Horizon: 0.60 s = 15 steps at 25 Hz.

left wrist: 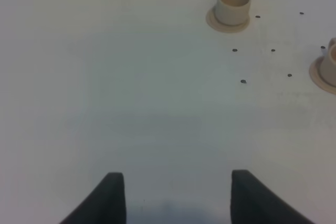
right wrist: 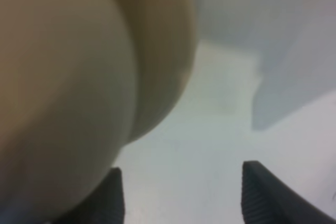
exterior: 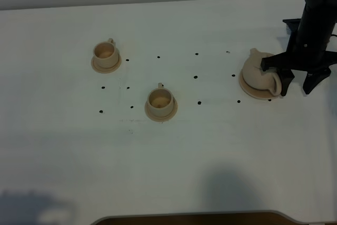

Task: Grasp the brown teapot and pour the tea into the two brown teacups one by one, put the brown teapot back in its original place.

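Your right gripper [exterior: 296,90] hovering wide open, holding nothing. Teapot [exterior: 259,73] sitting on big saucer [exterior: 249,93], handle lying just cup-side of fingers, not between. Left gripper [left wrist: 177,177] open, empty, well apart.

Table [exterior: 210,151]: plain white, small black dots scattered across centre.
Teapot [exterior: 256,77], right of frame: uniform beige-tan, unpatterned.
Disc saucer [exterior: 251,94] beneath it: same beige-tan.
Two teacups, upper left [exterior: 105,52] and centre [exterior: 159,99], with cup saucers [exterior: 96,66]: matching beige-tan, plain.
Right gripper [exterior: 296,91]: black.
Left gripper [left wrist: 176,182]: dark grey-black.
Strip [exterior: 189,219] along bottom frame edge: dark brown.
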### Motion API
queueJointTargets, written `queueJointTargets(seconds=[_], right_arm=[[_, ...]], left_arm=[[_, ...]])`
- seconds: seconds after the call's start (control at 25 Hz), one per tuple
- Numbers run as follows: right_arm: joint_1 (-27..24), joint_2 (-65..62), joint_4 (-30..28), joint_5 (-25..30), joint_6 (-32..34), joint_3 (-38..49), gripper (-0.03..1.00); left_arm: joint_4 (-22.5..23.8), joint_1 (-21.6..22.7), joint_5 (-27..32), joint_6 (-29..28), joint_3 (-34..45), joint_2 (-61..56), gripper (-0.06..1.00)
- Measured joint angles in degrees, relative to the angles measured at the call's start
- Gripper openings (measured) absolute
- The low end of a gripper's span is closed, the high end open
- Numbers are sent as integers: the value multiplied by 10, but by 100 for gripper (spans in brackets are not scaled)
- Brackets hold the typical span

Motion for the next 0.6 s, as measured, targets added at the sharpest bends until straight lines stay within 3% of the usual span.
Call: queueJointTargets(seconds=[0.6], right_arm=[[-1,-44,-1,-6,-5,40,51]], left_arm=[[0,0,0,-1,0,0,49]])
